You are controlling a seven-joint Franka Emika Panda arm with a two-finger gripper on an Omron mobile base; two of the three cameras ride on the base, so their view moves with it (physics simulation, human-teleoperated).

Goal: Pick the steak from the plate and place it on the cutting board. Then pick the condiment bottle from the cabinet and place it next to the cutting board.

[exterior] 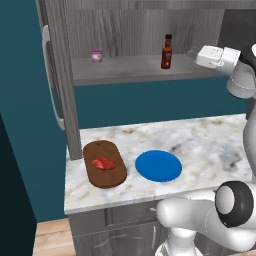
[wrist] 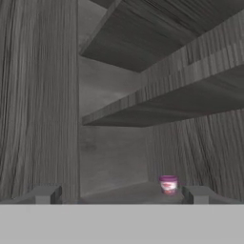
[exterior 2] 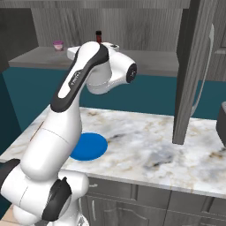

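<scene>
1. The steak (exterior: 103,163) lies on the cutting board (exterior: 104,163); the plate (exterior: 158,166) is bare
2. The condiment bottle (exterior: 166,52) stands upright on the cabinet (exterior: 130,67) shelf
3. The fingers (wrist: 120,194) are spread wide, empty, level with the shelf; bottle lies leftward, toward the pink-lidded cup (exterior: 96,55)

- pink-lidded cup (exterior: 96,55) just sitting upright on the shelf, way over toward the left end, close to the back wall
- marble countertop (exterior: 210,145), white with grey-brown veins
- teal wall (exterior: 150,102) behind it
- grey drawer fronts (exterior 2: 176,201) underneath
</scene>
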